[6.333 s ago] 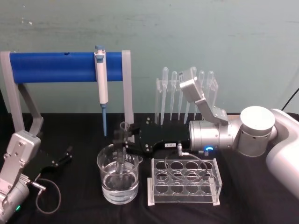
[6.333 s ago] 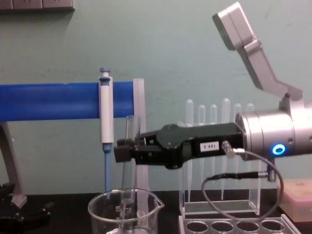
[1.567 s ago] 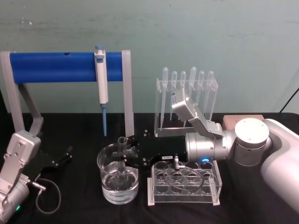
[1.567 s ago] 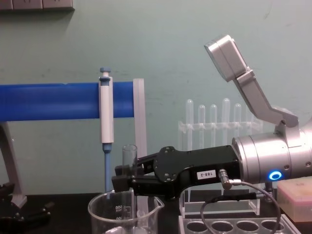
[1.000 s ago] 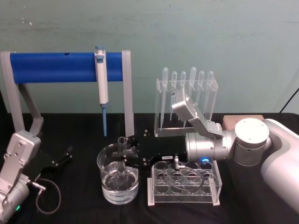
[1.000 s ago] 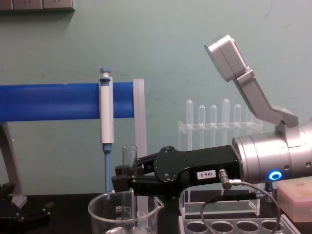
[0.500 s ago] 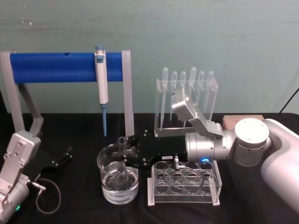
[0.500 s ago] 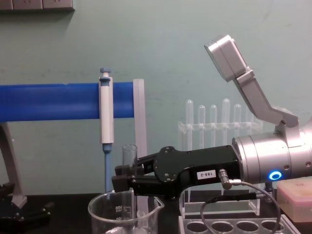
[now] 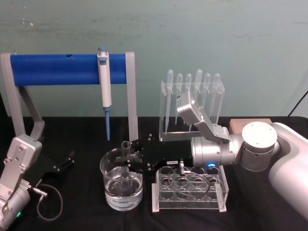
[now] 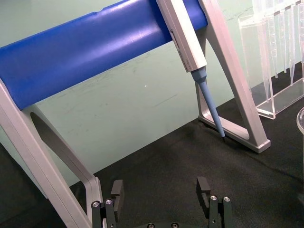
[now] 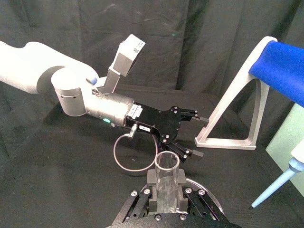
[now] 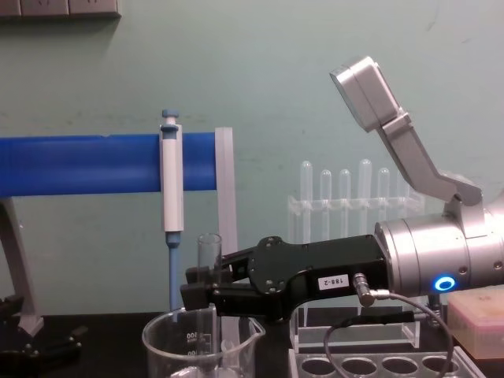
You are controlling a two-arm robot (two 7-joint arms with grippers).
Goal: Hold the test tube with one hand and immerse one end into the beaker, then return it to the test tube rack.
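My right pincer [image 9: 128, 157] is clamped on the test tube [image 9: 126, 146], smack over the beaker [image 9: 109, 186]. Compared with about six seconds back it's sitting noticeably lower, so the tube has gone deeper into the beaker, and for the last second and a half nothing has budged. I'd call the dip basically done, which leaves a straight lift out and a short carry to the test tube rack [image 9: 190, 202], just to the beaker's right. The tube stands upright with its open rim poking above the beaker's rim, gripped a little below the top, round end down in the water. The beaker holds clear water to roughly halfway, and I can't tell if any got inside the tube. Every rack hole I can see is free. Behind the beaker and to its right, the acrylic stand [image 9: 163, 120] holds a row of pipettes [image 9: 198, 91], and the pipettor [image 9: 104, 86] hangs right behind the beaker. My left pincer [image 10: 159, 187] is parked just above the surface [image 9: 240, 221] off to the beaker's left, fingers apart, holding nothing.
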